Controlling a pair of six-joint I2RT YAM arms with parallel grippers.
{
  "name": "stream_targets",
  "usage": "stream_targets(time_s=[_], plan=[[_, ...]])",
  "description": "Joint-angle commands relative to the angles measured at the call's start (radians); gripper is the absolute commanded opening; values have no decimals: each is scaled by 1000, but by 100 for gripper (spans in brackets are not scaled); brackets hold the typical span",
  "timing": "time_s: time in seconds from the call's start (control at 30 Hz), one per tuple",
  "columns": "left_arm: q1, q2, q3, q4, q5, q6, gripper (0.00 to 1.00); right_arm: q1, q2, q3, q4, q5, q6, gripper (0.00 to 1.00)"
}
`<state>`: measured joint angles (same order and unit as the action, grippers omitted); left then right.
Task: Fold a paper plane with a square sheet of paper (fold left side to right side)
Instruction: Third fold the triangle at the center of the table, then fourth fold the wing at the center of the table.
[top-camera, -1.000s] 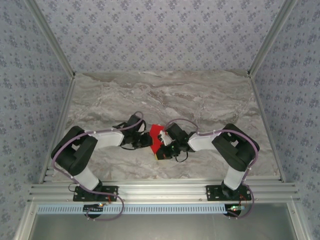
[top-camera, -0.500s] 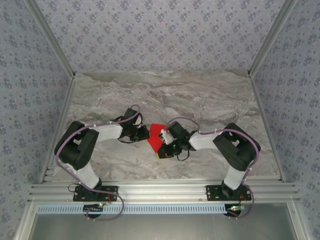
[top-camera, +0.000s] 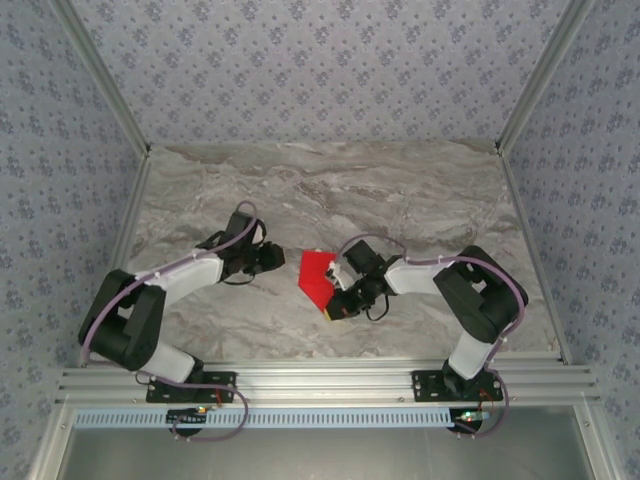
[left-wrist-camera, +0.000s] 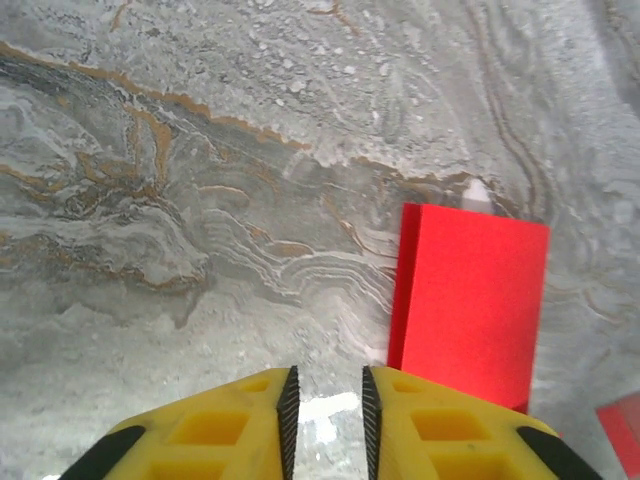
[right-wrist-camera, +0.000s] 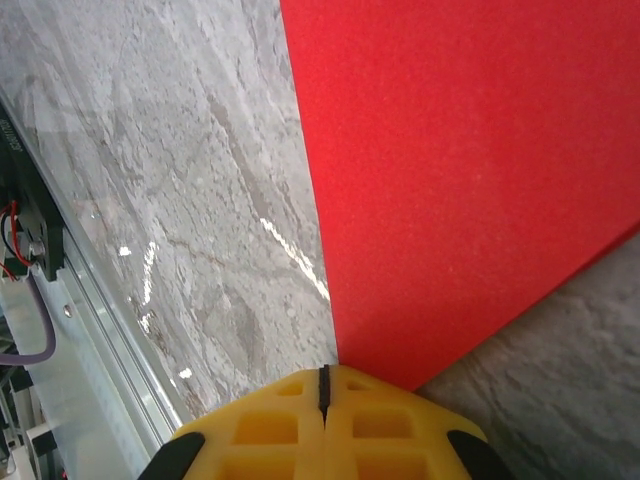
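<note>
The square sheet of paper lies folded on the marble table, bright red, with a straight left edge and a point toward the near side. In the left wrist view the paper sits ahead and to the right of my left gripper. That gripper's jaws stand a little apart over bare marble with nothing between them. From above, the left gripper is a short way left of the sheet. My right gripper is shut, its tips resting at the near corner of the paper.
The marble table stretches back to patterned walls on three sides. Aluminium rails run along the near edge, and that rail with cabling shows left of the right gripper.
My left arm has drawn back to the left, off the paper, and its jaws have parted slightly. My right gripper has moved a little to the right along with the sheet's near corner, still shut.
</note>
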<state>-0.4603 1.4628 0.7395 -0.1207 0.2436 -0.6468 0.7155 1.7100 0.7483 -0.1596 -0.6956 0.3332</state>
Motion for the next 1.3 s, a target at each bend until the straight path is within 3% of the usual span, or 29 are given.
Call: stream_targets(time_s=[0.0,0.13,0.37,0.83,1.1,1.27], plan=[[-3,-62,-46,25,72,-34,31,-14,-44,-55,-100,52,-8,2],[-20,-94,-118,137,162,-130,37,-71,-148,-65,-38,14,12,16],[-98,-48,-143,242,180,-233,45,-113,-150,8,-55,135,-43,37],[-161,85,-84,277,181,-264,54,-128,-70,28,13,155,-36,38],[-186,131,-53,319,201,-281,40,-129,-137,7,6,218,-50,38],[-193,106,-40,316,203,-290,36,-117,-316,-60,-20,331,-69,48]])
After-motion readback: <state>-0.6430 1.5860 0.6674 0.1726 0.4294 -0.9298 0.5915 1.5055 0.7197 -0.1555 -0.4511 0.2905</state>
